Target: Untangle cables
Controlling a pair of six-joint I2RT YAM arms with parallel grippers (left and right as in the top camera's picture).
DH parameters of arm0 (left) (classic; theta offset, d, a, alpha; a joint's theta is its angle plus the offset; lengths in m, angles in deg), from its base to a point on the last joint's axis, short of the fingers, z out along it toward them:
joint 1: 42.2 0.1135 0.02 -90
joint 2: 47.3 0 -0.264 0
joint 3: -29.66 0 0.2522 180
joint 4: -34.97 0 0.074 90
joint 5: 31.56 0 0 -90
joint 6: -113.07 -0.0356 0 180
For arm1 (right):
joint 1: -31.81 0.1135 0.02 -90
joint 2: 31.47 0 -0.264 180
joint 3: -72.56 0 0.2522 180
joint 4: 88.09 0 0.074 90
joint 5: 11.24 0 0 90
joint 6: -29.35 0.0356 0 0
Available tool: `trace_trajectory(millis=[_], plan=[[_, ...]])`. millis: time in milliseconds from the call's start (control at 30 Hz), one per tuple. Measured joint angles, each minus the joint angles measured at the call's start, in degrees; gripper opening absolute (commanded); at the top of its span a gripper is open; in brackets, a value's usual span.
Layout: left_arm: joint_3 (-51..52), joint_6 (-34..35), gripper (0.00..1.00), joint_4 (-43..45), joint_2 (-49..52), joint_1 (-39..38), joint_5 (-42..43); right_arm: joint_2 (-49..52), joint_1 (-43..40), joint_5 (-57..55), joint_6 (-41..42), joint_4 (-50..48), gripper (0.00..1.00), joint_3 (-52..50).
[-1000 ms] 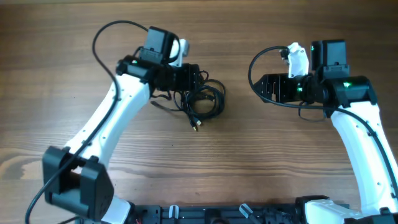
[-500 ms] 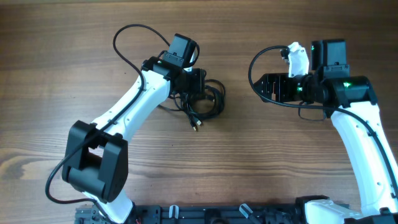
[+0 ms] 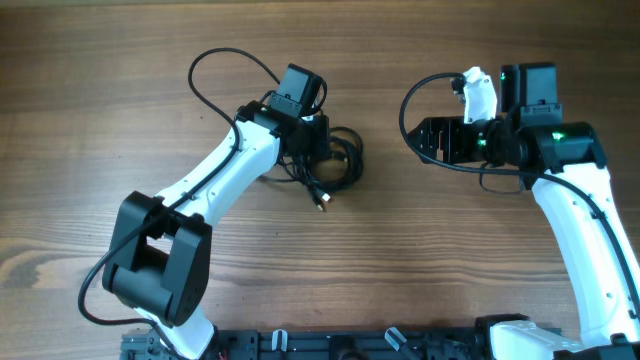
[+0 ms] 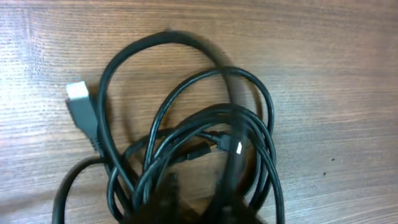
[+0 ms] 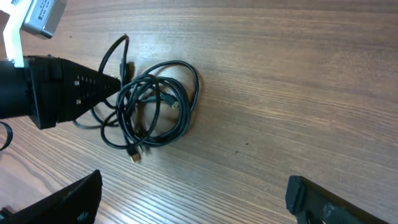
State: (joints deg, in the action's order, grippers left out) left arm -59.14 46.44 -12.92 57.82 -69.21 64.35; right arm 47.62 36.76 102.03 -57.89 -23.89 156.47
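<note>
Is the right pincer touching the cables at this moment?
Apart. The overhead view shows a strip of bare table between the right pincer and the cables.

The cables (image 3: 338,162) are black, with one plug tip (image 4: 76,92) white-silver. The table (image 3: 100,80) is warm brown wood with fine streaked grain. The left arm (image 3: 225,175) and right arm (image 3: 585,230) are white with black joints. A green light (image 3: 557,138) glows on the right one.

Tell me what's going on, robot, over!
Left gripper down on the cables, grip unclear. Right gripper open, empty, off to the side. Cables in one tangled bunch. Nothing blocking.
</note>
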Motion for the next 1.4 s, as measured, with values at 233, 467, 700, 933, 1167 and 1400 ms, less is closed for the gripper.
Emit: trace_trajectory(millis=[233, 467, 700, 933, 1167, 1400], plan=[[-0.13, 0.98, 0.04, -1.64, -1.27, 0.00, 0.81, 0.00, 0.02, 0.00, 1.07, -1.16, 0.99, 0.00], [-2.05, 1.31, 0.04, -3.34, -16.65, 0.00, 2.67, 0.00, 0.00, 2.40, 1.40, -1.49, 0.99, 0.00], [-2.27, 3.54, 0.04, -3.39, -22.99, 0.00, 5.42, 0.00, 0.02, 6.43, 3.21, -1.64, 0.99, 0.00], [-2.27, 6.16, 0.04, -2.71, -23.30, 5.73, 21.55, 0.00, 0.02, 10.60, 5.68, -1.66, 0.99, 0.00], [-2.27, 6.19, 0.04, -2.47, -23.28, 14.53, 41.13, 0.00, 0.02, 12.00, 7.65, -1.88, 0.84, 0.00], [-2.29, 14.29, 0.04, 0.33, -18.56, 14.53, 43.54, 0.00, 9.55, 14.49, 7.45, -10.86, 0.73, -0.02]])
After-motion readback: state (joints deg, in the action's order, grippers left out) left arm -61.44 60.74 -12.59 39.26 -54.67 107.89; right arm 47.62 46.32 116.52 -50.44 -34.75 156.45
